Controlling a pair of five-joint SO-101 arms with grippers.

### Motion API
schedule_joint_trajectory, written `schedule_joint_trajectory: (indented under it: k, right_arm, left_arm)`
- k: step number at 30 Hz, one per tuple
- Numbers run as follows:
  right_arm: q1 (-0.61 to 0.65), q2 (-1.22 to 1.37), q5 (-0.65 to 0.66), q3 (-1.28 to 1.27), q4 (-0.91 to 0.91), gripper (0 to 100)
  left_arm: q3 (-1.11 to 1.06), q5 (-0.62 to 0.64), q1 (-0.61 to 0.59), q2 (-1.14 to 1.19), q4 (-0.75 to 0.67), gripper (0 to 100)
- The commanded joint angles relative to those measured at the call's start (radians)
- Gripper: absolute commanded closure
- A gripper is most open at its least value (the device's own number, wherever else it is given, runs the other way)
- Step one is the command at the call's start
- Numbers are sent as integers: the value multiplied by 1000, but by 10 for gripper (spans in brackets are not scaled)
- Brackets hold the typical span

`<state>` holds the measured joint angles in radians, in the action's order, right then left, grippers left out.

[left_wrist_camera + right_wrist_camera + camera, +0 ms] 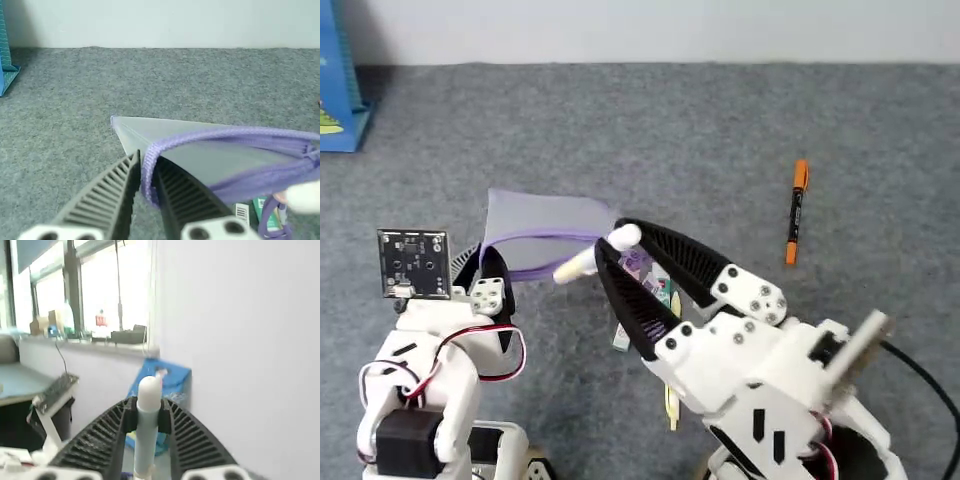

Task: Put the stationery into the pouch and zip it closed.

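While the left gripper is pinching the purple zipper edge of the pouch so its mouth is standing open on the table, the right gripper is clamping a white pen slanted at that opening, likely for dropping in.

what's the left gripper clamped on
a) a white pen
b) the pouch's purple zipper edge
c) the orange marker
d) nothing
b: the left wrist view shows the left gripper shut on the purple zipper edge of the pouch.
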<state>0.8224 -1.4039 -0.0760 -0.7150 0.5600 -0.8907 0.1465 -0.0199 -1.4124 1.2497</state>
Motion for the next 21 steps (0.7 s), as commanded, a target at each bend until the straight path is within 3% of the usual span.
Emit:
schedule_joint_trajectory:
  k: [1, 8, 15, 21]
  right_arm:
    - [7, 25, -6, 9, -97, 991]
    - [-25, 170, 11, -100, -180, 991]
    - [-42, 249, 196, -331, -410, 987]
    - [-33, 189, 198, -362, -312, 786]
  left_arm:
    - [15, 9, 5, 5, -2, 989]
    - [15, 9, 5, 5, -2, 989]
    - [15, 9, 5, 5, -2, 989]
    - [15, 9, 5, 5, -2, 989]
